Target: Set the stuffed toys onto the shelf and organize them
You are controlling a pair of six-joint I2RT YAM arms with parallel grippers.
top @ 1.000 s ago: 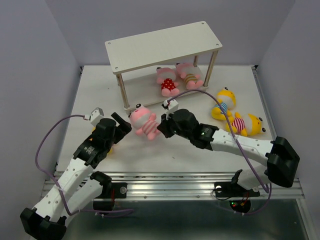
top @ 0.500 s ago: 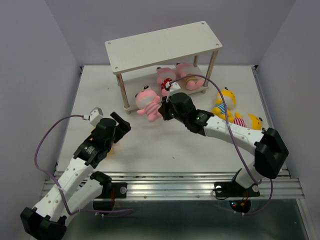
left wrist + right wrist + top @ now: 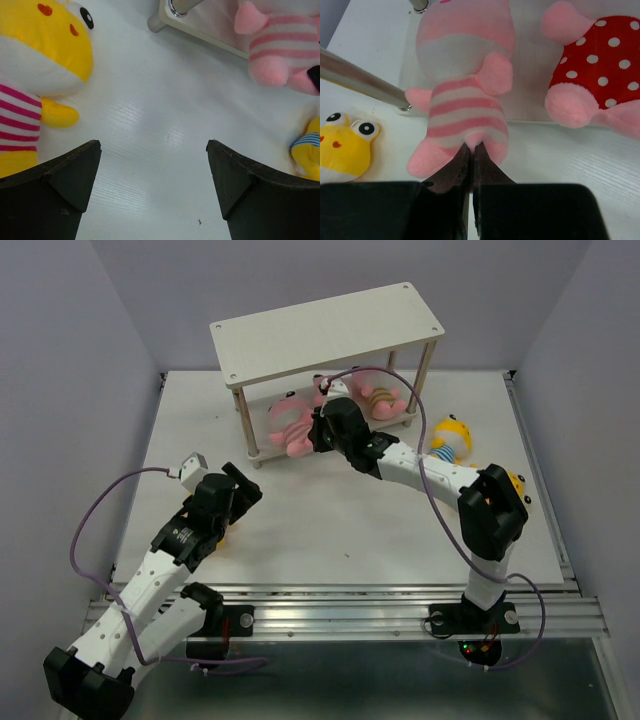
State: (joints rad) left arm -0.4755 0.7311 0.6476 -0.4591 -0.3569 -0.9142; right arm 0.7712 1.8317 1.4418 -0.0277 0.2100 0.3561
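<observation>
My right gripper point(image 3: 318, 430) is shut on the bottom of a pink striped toy point(image 3: 290, 425) and holds it at the left front of the shelf point(image 3: 330, 335). In the right wrist view the toy point(image 3: 462, 85) reaches head-first over the lower board point(image 3: 530, 95), with the gripper point(image 3: 471, 147) pinching its underside. A pink polka-dot toy point(image 3: 600, 70) and a pink toy with brownish stripes point(image 3: 380, 398) lie on the lower tier. My left gripper point(image 3: 240, 485) is open and empty above the table, beside a yellow red-striped toy point(image 3: 35, 75); its jaws point(image 3: 154, 145) frame bare table.
A yellow blue-striped toy point(image 3: 450, 437) lies right of the shelf. Another yellow toy point(image 3: 515, 485) is mostly hidden behind the right arm. The shelf's left front leg point(image 3: 360, 80) crosses close to the held toy. The upper board carries nothing.
My right gripper has carried the pink striped toy from the table's middle back to the shelf's lower tier. The left arm has barely moved.
</observation>
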